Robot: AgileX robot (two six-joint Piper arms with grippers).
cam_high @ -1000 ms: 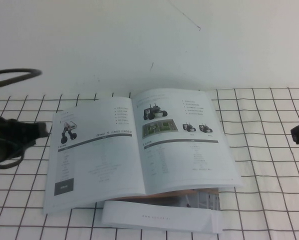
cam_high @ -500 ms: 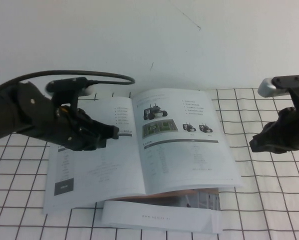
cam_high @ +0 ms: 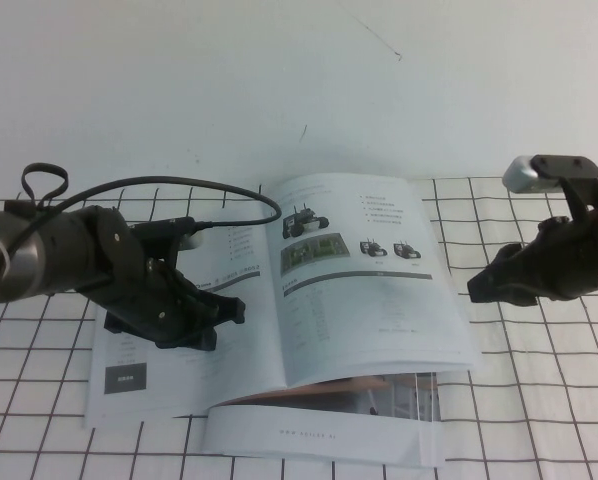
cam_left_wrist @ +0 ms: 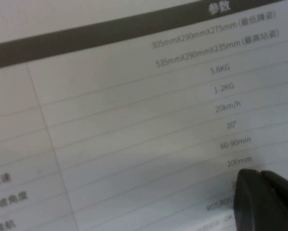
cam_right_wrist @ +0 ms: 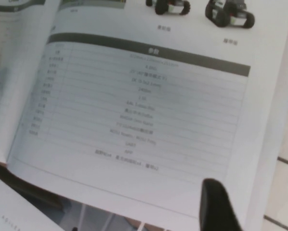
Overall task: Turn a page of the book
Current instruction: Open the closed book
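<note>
The book (cam_high: 179, 385) lies open on the checked cloth. Its right-hand page (cam_high: 379, 310) shows wheeled robots and a dark-barred table. My left gripper (cam_high: 234, 310) is shut and sits low over the left-hand page near the spine. In the left wrist view its closed tips (cam_left_wrist: 257, 174) lie over the printed table (cam_left_wrist: 134, 120). My right gripper (cam_high: 476, 287) is open beside the page's outer edge. In the right wrist view (cam_right_wrist: 254, 192) one finger (cam_right_wrist: 216, 207) is over the page (cam_right_wrist: 149, 106), the other over the cloth.
A booklet with a photo and a white band (cam_high: 319, 435) lies under the book's front edge. The checked cloth (cam_high: 539, 400) covers the table. A white wall (cam_high: 279, 80) rises behind. The left arm's cable (cam_high: 229, 190) loops above the left page.
Both arms came in from the sides. The left gripper moved down over the left page. The right gripper moved left to the right page's outer edge.
</note>
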